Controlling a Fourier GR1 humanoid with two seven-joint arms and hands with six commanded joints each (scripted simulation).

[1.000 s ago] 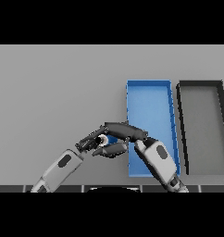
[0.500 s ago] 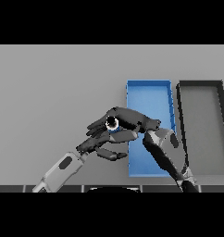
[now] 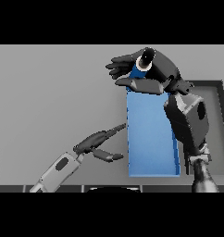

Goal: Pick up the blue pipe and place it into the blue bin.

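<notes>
While the right hand curls around the blue pipe above the blue bin's far end, the left hand rests beside the bin, fingers straight, holding nothing.

a grey table bears a black bin at the right edge.

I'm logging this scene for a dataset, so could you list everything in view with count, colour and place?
Table: one, grey, fills the view.
Blue bin: one, blue, right of centre on the table.
Black bin: one, black, right of the blue bin, mostly behind the right arm.
Blue pipe: one, blue with a dark end, gripped above the blue bin's far end.
Left hand: dark, fingers straight, beside the blue bin's left wall.
Right hand: dark, curled round the pipe.
</notes>
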